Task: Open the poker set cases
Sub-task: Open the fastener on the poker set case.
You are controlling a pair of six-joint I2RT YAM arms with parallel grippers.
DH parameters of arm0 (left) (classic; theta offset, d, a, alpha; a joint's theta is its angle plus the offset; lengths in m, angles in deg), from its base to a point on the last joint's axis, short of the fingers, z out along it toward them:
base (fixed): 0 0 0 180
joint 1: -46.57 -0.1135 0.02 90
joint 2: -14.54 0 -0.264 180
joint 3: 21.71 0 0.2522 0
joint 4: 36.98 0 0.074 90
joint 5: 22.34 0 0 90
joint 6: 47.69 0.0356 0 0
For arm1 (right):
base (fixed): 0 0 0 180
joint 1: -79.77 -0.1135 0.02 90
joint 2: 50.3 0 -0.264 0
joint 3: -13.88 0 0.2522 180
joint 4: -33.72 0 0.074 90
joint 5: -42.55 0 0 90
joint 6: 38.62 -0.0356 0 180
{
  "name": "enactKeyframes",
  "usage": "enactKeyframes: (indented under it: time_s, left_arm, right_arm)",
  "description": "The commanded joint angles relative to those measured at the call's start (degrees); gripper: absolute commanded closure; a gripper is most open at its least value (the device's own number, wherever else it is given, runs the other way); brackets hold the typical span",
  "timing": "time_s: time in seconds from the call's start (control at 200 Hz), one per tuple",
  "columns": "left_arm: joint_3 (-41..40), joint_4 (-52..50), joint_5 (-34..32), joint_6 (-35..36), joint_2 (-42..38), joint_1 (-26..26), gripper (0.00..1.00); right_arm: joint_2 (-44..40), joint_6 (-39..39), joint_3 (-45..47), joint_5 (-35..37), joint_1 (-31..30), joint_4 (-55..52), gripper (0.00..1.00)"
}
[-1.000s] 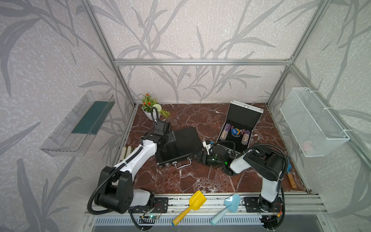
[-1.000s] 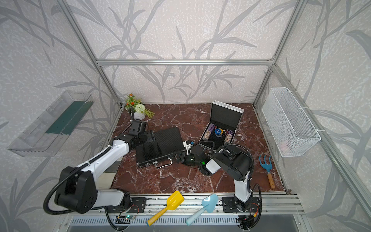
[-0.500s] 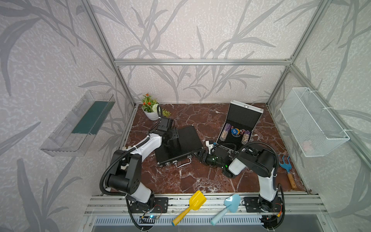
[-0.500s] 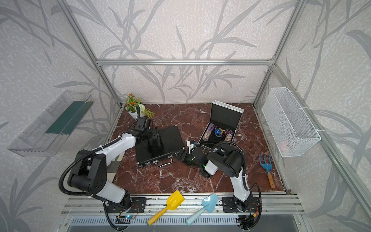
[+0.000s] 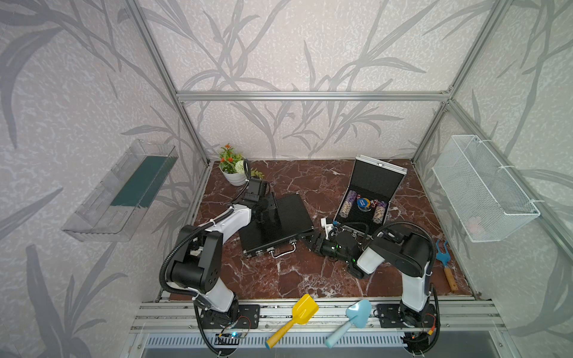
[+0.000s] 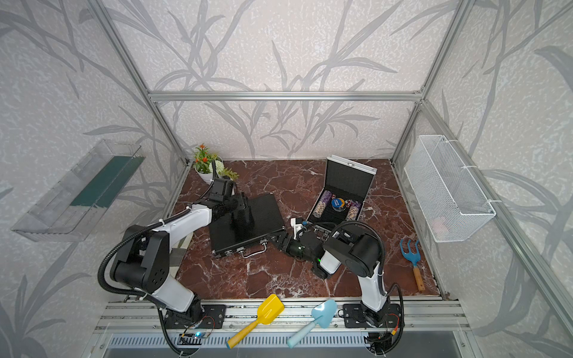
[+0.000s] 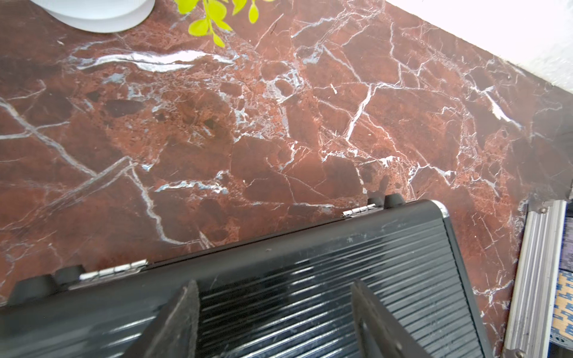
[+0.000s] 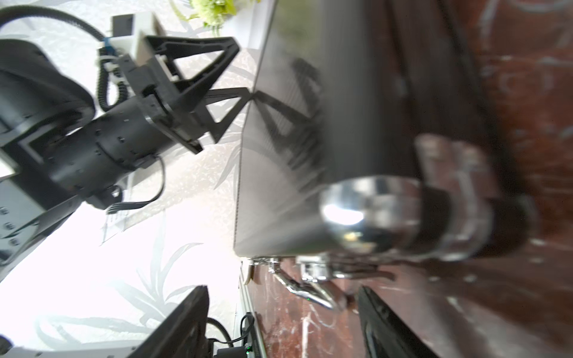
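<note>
The black ribbed case (image 5: 288,217) lies shut and flat on the marble floor (image 5: 279,279), left of centre, with its handle (image 5: 282,252) toward the arm bases. The silver case (image 5: 376,178) stands open at the back right, chips (image 5: 348,200) showing. I have the left gripper (image 7: 273,291) over the black lid near the hinges, fingers spread, pinching nothing. My right gripper (image 8: 282,297) sits low by the case's chrome corner (image 8: 344,214), jaws apart. I cannot tell whether it touches the case.
</note>
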Motion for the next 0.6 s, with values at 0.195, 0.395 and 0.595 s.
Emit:
enactKeyframes:
  time_s: [0.195,0.395,0.595]
  left_arm:
    - [-3.02,-6.46,2.84,-0.47,1.97,-0.02,0.33]
    - [-3.54,-5.83,3.62,-0.47,1.80,0.22,0.33]
    - [-3.33,-6.27,2.75,-0.23,2.62,0.22,0.32]
  right_arm:
    - [-3.33,4.14,3.39,1.64,0.34,-8.52,0.19]
    - [-4.77,10.60,-0.23,1.20,0.89,-20.48,0.13]
    - [1.98,10.79,-5.99,-1.30,1.65,-17.48,0.13]
